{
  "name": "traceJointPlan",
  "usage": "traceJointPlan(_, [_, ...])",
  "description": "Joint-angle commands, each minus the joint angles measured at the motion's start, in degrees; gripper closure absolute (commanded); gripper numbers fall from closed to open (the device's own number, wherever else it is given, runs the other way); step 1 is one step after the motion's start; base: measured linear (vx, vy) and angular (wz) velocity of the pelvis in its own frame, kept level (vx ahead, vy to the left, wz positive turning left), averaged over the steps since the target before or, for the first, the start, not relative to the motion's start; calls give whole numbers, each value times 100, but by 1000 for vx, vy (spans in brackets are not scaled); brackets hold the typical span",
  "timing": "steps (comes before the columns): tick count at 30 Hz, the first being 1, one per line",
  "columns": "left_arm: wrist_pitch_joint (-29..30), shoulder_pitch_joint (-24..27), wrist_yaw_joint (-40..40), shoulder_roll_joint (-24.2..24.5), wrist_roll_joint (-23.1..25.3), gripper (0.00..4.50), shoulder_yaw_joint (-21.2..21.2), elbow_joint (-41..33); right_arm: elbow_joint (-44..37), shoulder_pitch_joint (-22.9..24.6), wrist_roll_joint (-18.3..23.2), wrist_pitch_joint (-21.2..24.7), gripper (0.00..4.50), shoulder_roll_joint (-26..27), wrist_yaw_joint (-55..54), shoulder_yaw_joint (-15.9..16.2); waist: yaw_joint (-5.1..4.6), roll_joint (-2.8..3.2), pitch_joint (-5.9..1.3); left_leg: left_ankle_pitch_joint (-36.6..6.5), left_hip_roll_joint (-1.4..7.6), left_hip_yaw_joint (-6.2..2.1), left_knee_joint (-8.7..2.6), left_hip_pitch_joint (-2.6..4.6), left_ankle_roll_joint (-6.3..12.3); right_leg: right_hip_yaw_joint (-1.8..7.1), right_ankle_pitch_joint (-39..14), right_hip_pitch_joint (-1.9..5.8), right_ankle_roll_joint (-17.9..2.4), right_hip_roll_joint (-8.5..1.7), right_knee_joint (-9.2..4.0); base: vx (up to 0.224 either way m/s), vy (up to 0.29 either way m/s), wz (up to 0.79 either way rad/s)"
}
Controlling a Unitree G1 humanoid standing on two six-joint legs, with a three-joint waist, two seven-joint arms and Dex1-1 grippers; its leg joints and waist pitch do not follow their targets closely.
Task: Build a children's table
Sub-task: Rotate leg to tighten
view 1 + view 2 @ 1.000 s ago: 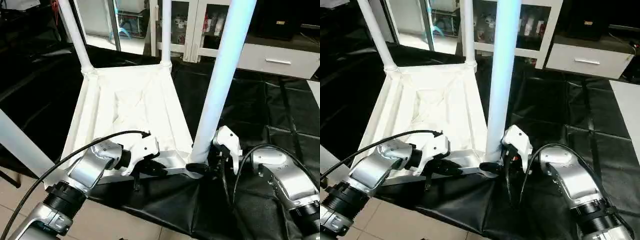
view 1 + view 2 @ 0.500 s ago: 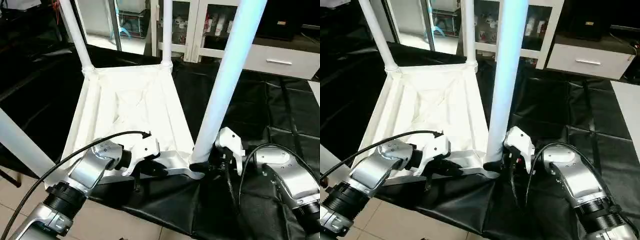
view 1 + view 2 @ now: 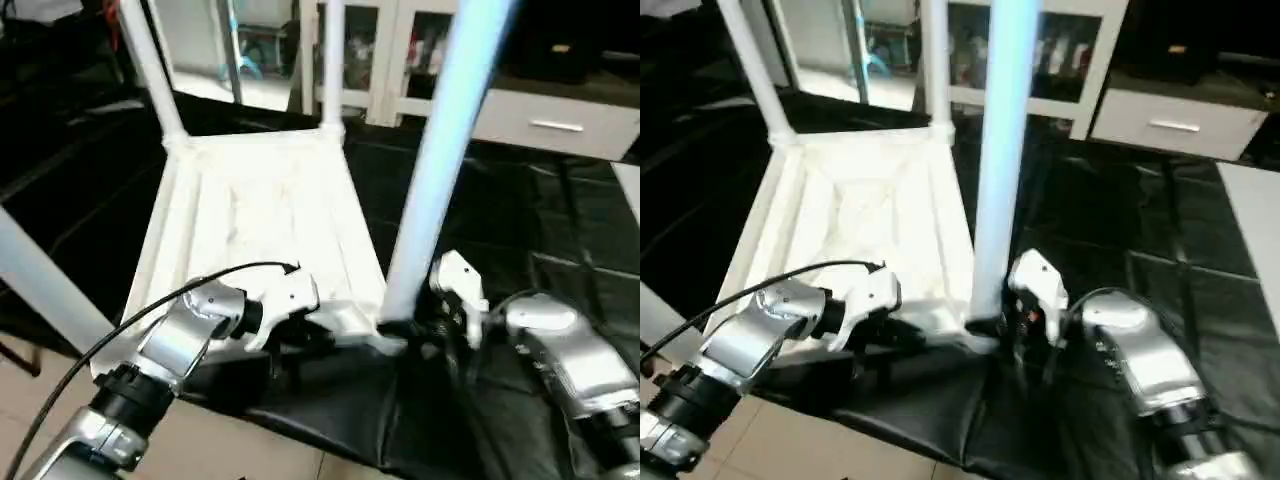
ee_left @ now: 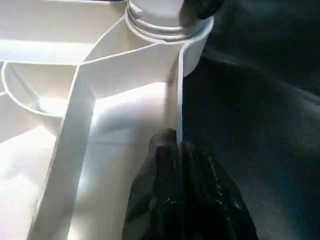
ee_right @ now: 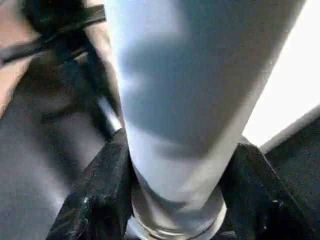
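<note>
The children's table lies upside down on the black cloth, its white top point(image 3: 260, 200) showing the ribbed underside. Two legs point(image 3: 150, 70) point(image 3: 333, 60) stand in the far corners and a third leg point(image 3: 40, 290) rises at the near left. The fourth leg point(image 3: 440, 160) stands in the near right corner socket point(image 4: 155, 15). My right gripper point(image 3: 405, 328) is shut on this leg's foot, one black finger point(image 5: 100, 200) on each side. My left gripper point(image 4: 175, 145) is shut on the top's near rim, beside that socket.
The black-draped work table point(image 3: 520, 210) stretches to the right and behind. White cabinets with glass doors point(image 3: 370, 50) and a drawer point(image 3: 550, 120) stand beyond it. Tan floor point(image 3: 250, 450) lies below the table's near edge.
My right gripper's fingers have drawn in around the foot of the near right leg. The left gripper has kept its hold on the rim.
</note>
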Motion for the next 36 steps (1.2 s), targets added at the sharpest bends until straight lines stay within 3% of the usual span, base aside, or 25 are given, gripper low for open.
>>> traceJointPlan(1, [69, -42, 253, -233, 52, 450, -93, 273, 392, 72, -126, 144, 243, 180, -589, -64, -52, -61, -219, -2033, 137, -69, -479, 14, 71, 131, -2635, 163, -987, -210, -530, 0, 0, 0])
traceJointPlan(3, [44, -130, 449, -339, 83, 450, -35, 416, 464, 79, -122, 127, 244, 330, -862, -159, -75, -79, -205, -2213, 132, -87, -486, 38, 54, 119, -3035, 128, -800, -211, -584, -50, 1, -2])
traceJointPlan(4, [2, -271, 734, -482, 142, 450, 31, 617, 512, 88, -115, 83, 244, 553, -1239, -280, -96, -103, -203, -2241, 125, -100, -489, 16, 58, 110, -3211, 136, -690, -213, -602, 0, 0, 0])
traceJointPlan(5, [-43, -407, 1039, -617, 209, 450, 96, 815, 560, 89, -107, 67, 245, 777, -1621, -409, -100, -83, -202, -2245, 115, -101, -485, 4, 58, 107, -3292, 123, -639, -217, -612, 0, 0, 0])
traceJointPlan(6, [-57, -447, 1132, -656, 231, 450, 116, 873, 575, 88, -105, 64, 245, 844, -1736, -449, -106, -76, -206, -2293, 98, -100, -469, 44, 19, 94, -3453, 73, -558, -209, -659, 0, 0, 0])
traceJointPlan(8, [-51, -592, 1388, -809, 279, 450, 160, 1049, 638, 72, -270, -53, 246, 1100, -2391, -577, -119, -89, -220, -2236, 107, -144, -505, -5, -18, 60, -3431, 120, -467, -227, -659, 0, 0, 0])
traceJointPlan(11, [-30, -826, 2030, -1101, 346, 450, 346, 1390, 685, 62, -409, -134, 246, 1508, -3217, -765, -163, -44, -223, -2338, 111, -147, -519, 17, -7, 48, -3238, 90, -525, -213, -679, 0, 0, 0])
traceJointPlan(12, [-1, -966, 2457, -1276, 375, 450, 484, 1615, 718, 48, -498, -164, 246, 1762, -3721, -842, -186, -60, -238, -2308, 111, -156, -526, 0, -28, 38, -3049, 111, -576, -206, -661, 0, 0, 0])
traceJointPlan(13, [2, -1003, 2561, -1321, 383, 450, 520, 1678, 731, 43, -523, -176, 246, 1826, -3851, -860, -187, -65, -232, -2315, 100, -132, -515, 30, -20, 56, -2956, 58, -631, -195, -676, 0, 0, 0])
traceJointPlan(14, [-13, -1093, 2903, -1416, 430, 450, 605, 1834, 722, 46, -639, -212, 247, 2011, -4317, -922, -188, -76, -241, -2289, 105, -131, -518, 27, 20, 73, -2830, 74, -700, -201, -665, 0, 0, 0])
traceJointPlan(16, [-110, -1226, 3263, -1511, 515, 450, 650, 2099, 673, 63, -830, -287, 248, 2276, -4912, -982, -200, -44, -241, -2199, 99, -120, -528, 4, 2, 98, -2591, 62, -753, -187, -653, 0, 0, 0])
traceJointPlan(17, [-181, -1271, 3354, -1533, 559, 450, 640, 2198, 633, 73, -892, -317, 248, 2387, -5039, -951, -193, -65, -259, -2125, 93, -125, -533, -24, 33, 106, -2430, 102, -780, -194, -626, 0, 0, 0])
traceJointPlan(20, [-330, -1305, 3194, -1549, 580, 450, 562, 2304, 544, 93, -973, -427, 249, 2494, -5114, -862, -181, -45, -267, -1964, 106, -110, -530, -52, 136, 128, -2020, 133, -892, -208, -584, 0, 0, 0])
traceJointPlan(25, [-495, -1253, 2997, -1495, 618, 450, 471, 2335, 444, 104, -921, -648, 250, 2428, -4898, -887, -162, -41, -287, -1660, 113, -87, -503, -68, 268, 141, -1778, 165, -983, -220, -556, 0, 0, 0])
traceJointPlan(28, [-547, -1225, 2936, -1478, 641, 450, 460, 2402, 197, 208, -928, -808, 181, 2367, -4856, -929, -138, -45, -299, -1367, 109, -66, -482, -77, 365, 149, -1429, 192, -1083, -216, -521, 0, 0, 0])
traceJointPlan(30, [-596, -1210, 2898, -1464, 664, 450, 442, 2425, -9, 301, -897, -818, 179, 2297, -4734, -893, -136, -43, -299, -1259, 107, -74, -483, -116, 421, 139, -1409, 222, -1029, -214, -508, 0, 0, 0])
traceJointPlan(31, [-615, -1200, 2880, -1459, 674, 450, 437, 2432, -156, 373, -879, -814, 172, 2249, -4639, -873, -172, -43, -292, -1208, 106, -101, -511, -173, 407, 117, -1453, 265, -968, -208, -490, 0, 0, 0])
traceJointPlan(32, [-624, -1195, 2873, -1458, 678, 450, 436, 2436, -245, 419, -869, -808, 148, 2221, -4578, -863, -194, -32, -298, -1214, 114, -117, -513, -185, 373, 106, -1476, 281, -926, -215, -491, 0, 0, 0])
traceJointPlan(34, [-644, -1191, 2867, -1455, 683, 450, 440, 2444, -547, 551, -507, -495, 138, 2101, -3976, -774, -215, -42, -308, -1283, 129, -112, -490, -131, 435, 116, -1344, 259, -1017, -208, -492, 0, 0, 0])
traceJointPlan(36, [-677, -1184, 2840, -1436, 685, 450, 429, 2446, -1091, 809, -38, 19, 133, 1591, -2892, -478, -202, -30, -307, -1216, 140, -112, -472, -132, 576, 120, -984, 290, -1148, -193, -463, 0, 0, 0])
